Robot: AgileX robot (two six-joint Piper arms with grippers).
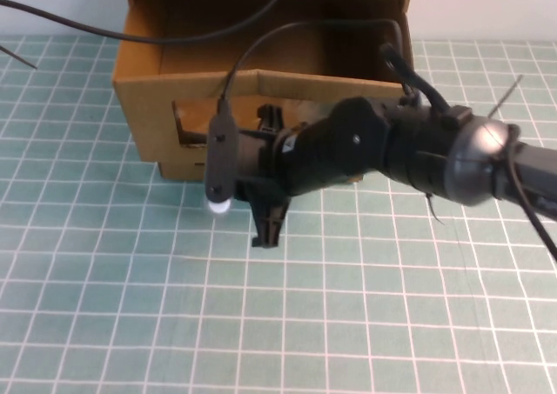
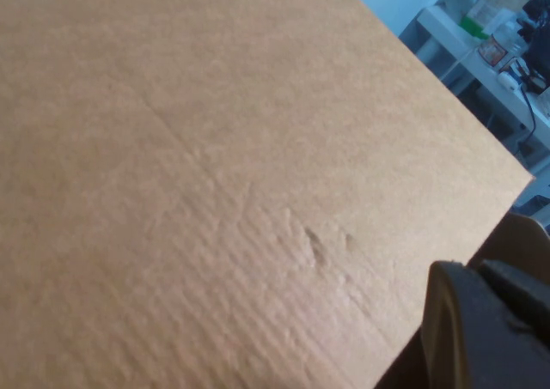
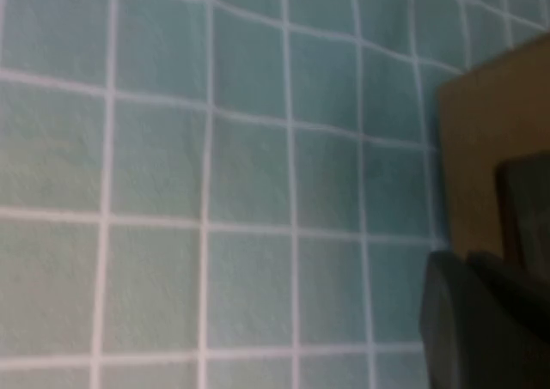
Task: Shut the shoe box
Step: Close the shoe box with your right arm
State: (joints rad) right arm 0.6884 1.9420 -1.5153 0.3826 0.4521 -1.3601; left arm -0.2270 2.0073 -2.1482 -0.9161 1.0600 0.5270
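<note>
1. Nearest the high camera, the right arm [image 1: 409, 150] stretches in from the right edge across the middle of the scene, black and grey, with a cable [image 1: 287, 33] looping up over it.
2. At its tip, the right gripper [image 1: 265, 172] sits against the front face of the shoe box [image 1: 144, 81]; I cannot tell how far its fingers are spread or whether they have hold of anything, since the wrist housing and a small camera stick [image 1: 218, 163] cover them.
3. That brown cardboard box stands at the far middle of the green gridded mat [image 1: 130, 307], its drawer drawn forward out of the outer sleeve so the open top shows bare inner walls.
4. Part of a cut-out window edge shows on the drawer's front, left of the gripper.
5. From the right wrist camera, a cardboard corner [image 3: 485, 148] stands on the mat [image 3: 215, 191] just beside a dark finger [image 3: 481, 320].
6. From the left wrist camera, a broad cardboard face [image 2: 215, 174] fills the view, and the left gripper [image 2: 485, 329] shows at its edge; its opening cannot be told.
7. Shelving [image 2: 481, 45] lies beyond the cardboard.
</note>
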